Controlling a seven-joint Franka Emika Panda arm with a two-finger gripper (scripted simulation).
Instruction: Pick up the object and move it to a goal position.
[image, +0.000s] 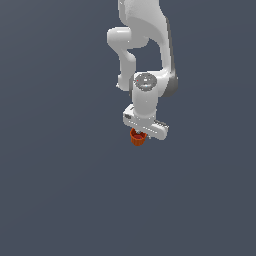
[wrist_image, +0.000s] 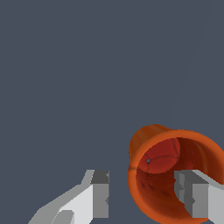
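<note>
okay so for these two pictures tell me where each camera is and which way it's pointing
Exterior view: sits high off the arm, looks down on the arm, gripper and cup.
Wrist view: rides the wrist, looks past the fingers into the cup; one finger is inside its rim, one outside.
Shared: the cup and the gripper.

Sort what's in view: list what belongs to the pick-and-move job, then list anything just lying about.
Belongs to the job:
- orange-red cup, rim facing the wrist camera
- gripper, open, one finger inside the cup's mouth, the other outside its wall

Just lying about:
- nothing else shows; only the plain dark grey surface appears in both views
</note>
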